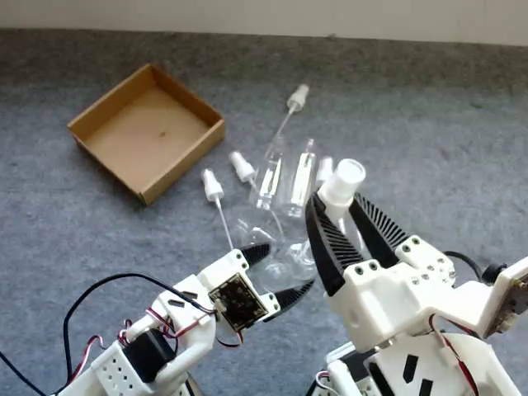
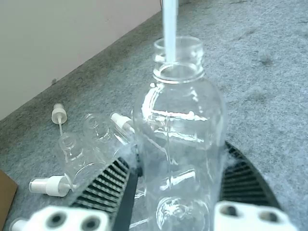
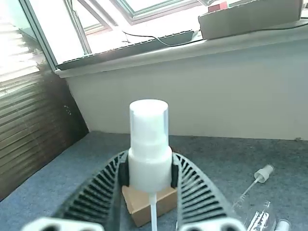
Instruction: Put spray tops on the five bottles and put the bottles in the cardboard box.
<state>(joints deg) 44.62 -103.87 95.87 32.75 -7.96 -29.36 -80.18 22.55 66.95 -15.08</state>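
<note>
1. The left wrist view shows what the high view blurs. My left gripper (image 2: 178, 156) is closed partway around a clear bottle (image 2: 180, 120), with one finger on each side of its body. The bottle's open neck points up.
2. In that same view a thin tube (image 2: 169, 29) comes down to the bottle's mouth. It seems to dip just inside, though through the clear plastic I cannot be sure.
3. The right wrist view shows my right gripper (image 3: 150, 160) pinching a white spray top (image 3: 148, 139) at its collar. The spray top is upright, and its tube hangs down between my fingers.
4. The high view puts the two together: the spray top sits above the bottle in my left gripper.
5. Just beyond my grippers, two more bottles (image 1: 270, 172) lie side by side on the carpet (image 1: 429, 107). Loose spray tops (image 1: 213, 186) lie beside them on the box side, and one lies farther out.
6. Another white piece lies half hidden behind my right fingers, and I cannot tell what it is.
7. The cardboard box (image 1: 144, 132) sits open on my left, apart from the bottles, with its bare floor showing.
8. There is open carpet on my right and between the box and my left arm. On the far side the carpet ends at a pale wall (image 1: 264, 16).
</note>
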